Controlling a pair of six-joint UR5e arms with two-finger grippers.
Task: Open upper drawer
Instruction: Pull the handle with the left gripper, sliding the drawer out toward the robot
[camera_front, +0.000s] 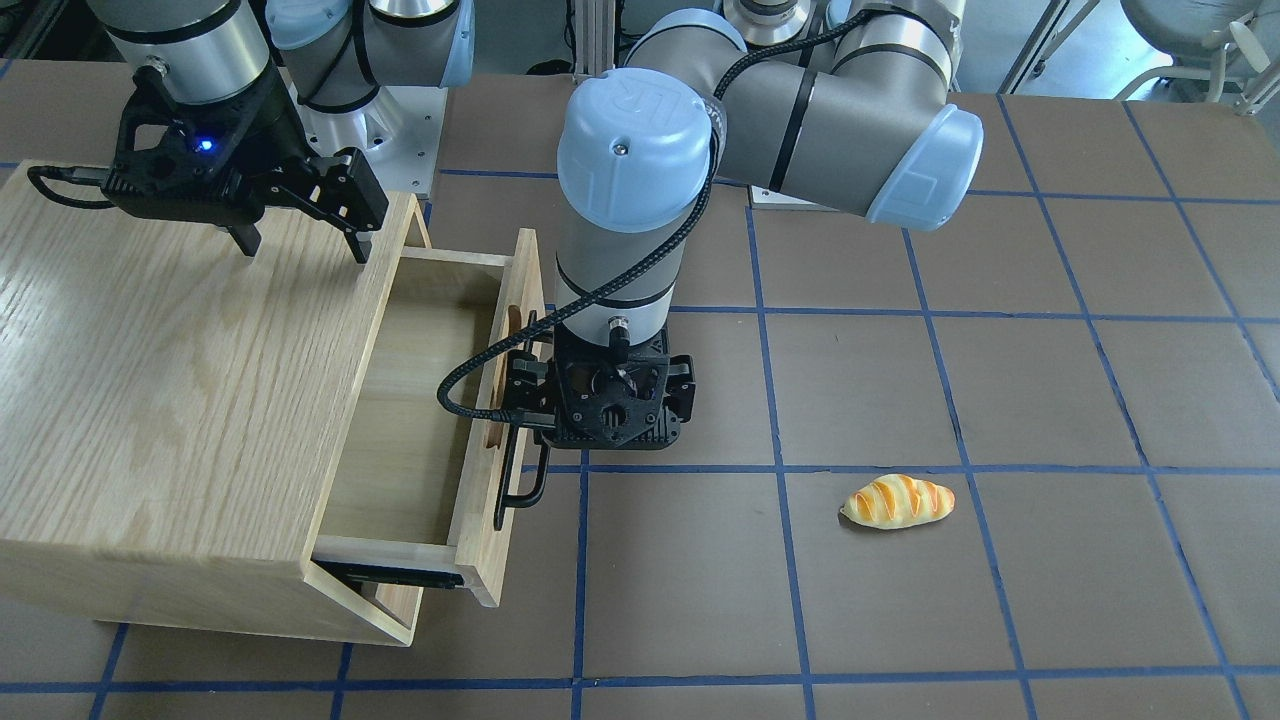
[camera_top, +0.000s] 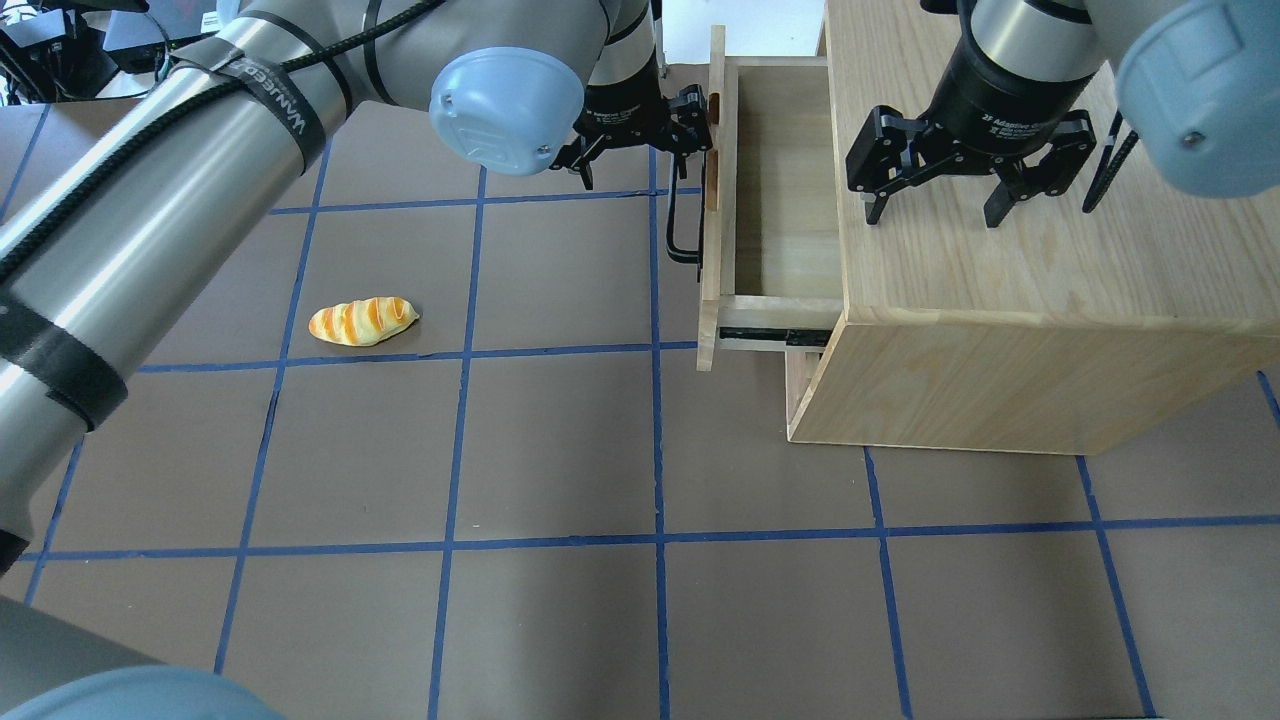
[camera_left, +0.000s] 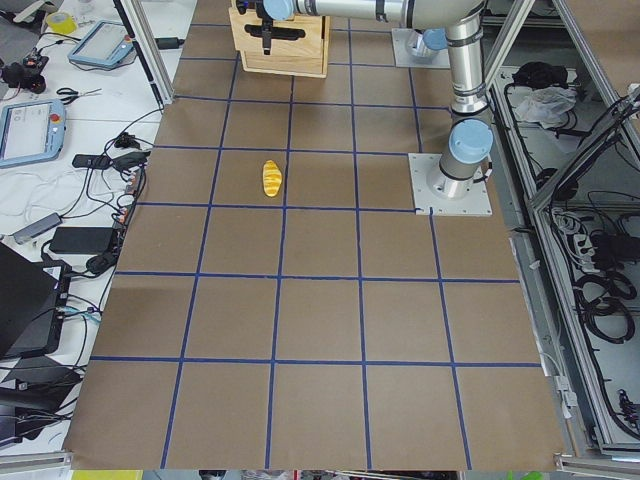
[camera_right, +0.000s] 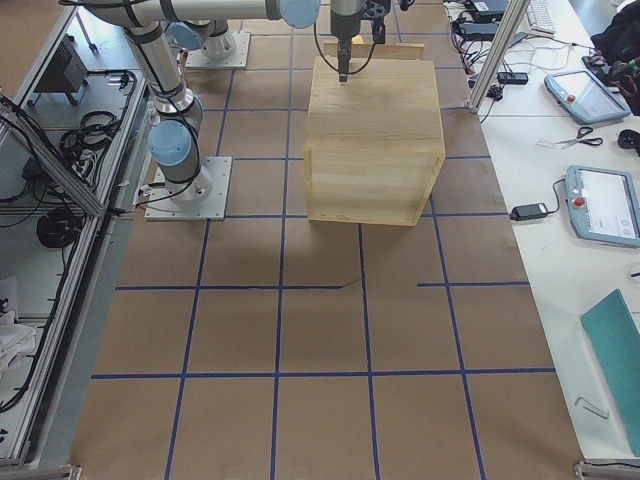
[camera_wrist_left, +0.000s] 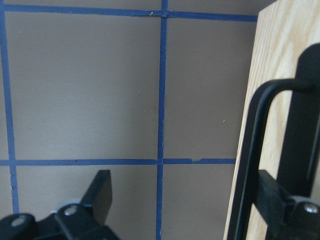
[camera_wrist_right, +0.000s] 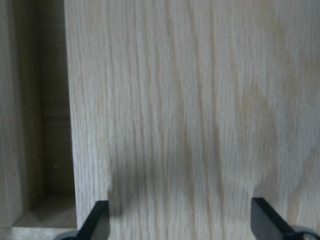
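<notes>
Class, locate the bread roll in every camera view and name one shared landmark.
Front-facing: bread roll, lower right of centre.
Overhead: left of centre.
Exterior left: upper left of centre.
Exterior right: not in it.
Left wrist: not in it.
Right wrist: not in it.
Shared landmark: the wooden cabinet.

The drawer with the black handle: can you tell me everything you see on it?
The pale-wood upper drawer is pulled partway out of the oak-grain cabinet, level and empty inside. Its front panel has a long black bar handle over an oval recess. The open left gripper has that handle between its fingers.
</notes>
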